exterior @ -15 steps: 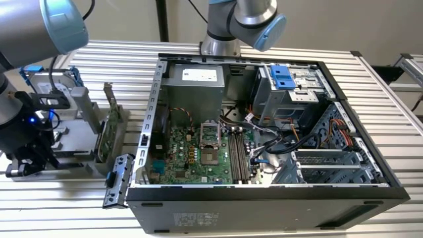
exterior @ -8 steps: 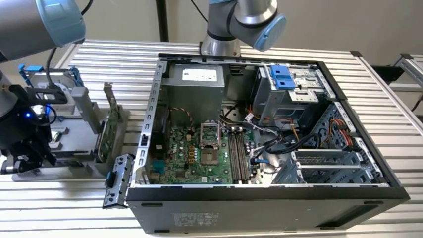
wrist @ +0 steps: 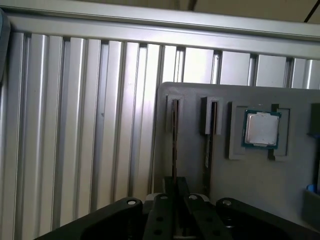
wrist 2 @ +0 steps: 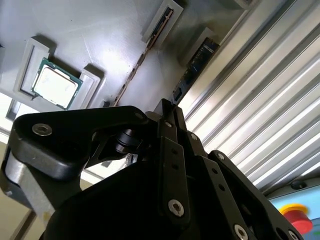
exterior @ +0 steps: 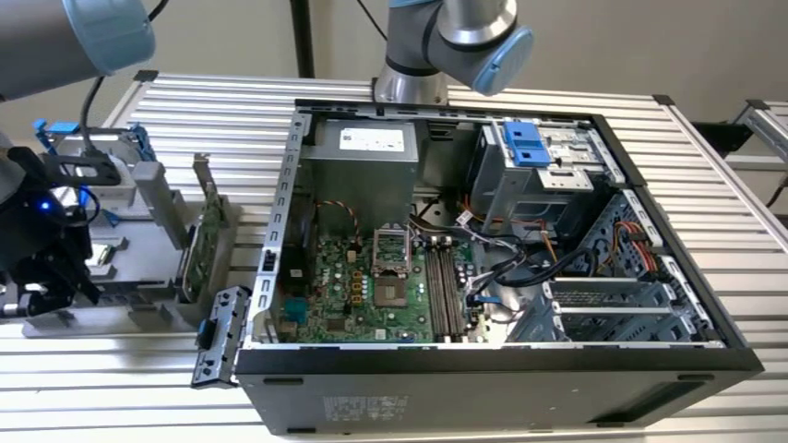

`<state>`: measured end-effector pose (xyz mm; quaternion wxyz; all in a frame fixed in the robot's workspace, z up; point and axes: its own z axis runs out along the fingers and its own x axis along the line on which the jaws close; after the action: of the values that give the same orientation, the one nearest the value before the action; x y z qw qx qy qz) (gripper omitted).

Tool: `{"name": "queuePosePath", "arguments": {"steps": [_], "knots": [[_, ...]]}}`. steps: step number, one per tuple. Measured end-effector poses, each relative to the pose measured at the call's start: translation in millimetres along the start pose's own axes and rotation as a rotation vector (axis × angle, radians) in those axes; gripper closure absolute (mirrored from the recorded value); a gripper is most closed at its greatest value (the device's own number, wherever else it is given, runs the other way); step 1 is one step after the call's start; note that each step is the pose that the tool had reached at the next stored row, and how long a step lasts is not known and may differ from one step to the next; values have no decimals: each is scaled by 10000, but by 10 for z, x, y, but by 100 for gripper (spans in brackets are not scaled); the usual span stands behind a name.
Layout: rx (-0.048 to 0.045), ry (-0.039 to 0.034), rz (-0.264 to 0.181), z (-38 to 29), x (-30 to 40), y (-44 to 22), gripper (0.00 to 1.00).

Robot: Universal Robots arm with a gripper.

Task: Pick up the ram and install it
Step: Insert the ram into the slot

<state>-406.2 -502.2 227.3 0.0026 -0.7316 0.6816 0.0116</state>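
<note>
1. the gripper (wrist: 175,184) hung at the ram (wrist: 174,135), which stood on edge in a slot of the gray tray (wrist: 250,185); the state of its jaws could not be told.
2. a second stick (wrist: 208,142) stood just beside the ram, with a processor chip (wrist: 261,129) beyond.
3. the open computer case (exterior: 493,369) lay apart.

In the first wrist view there is one grey tray (wrist: 192,92), and on it I count two ram sticks (wrist: 175,132) and one processor chip (wrist: 261,128). The exterior view adds one open computer case (exterior: 493,374), one motherboard (exterior: 357,291) inside it, one green card (exterior: 201,249), and one ribbed metal desk (exterior: 726,166) under them all.
</note>
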Motion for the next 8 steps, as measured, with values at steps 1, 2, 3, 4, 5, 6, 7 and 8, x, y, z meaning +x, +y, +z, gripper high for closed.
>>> {"name": "queuePosePath", "arguments": {"steps": [1,2,3,4,5,6,7,8], "knots": [[0,0,0,-6,0,0,100],[1,0,0,-12,0,0,100],[1,-1,0,-17,0,0,100],[0,0,0,-22,0,0,100],[0,0,0,-25,0,0,100],[1,-1,-1,-26,0,0,100],[1,-1,0,-27,0,0,100],[0,0,0,-28,-1,0,100]]}}
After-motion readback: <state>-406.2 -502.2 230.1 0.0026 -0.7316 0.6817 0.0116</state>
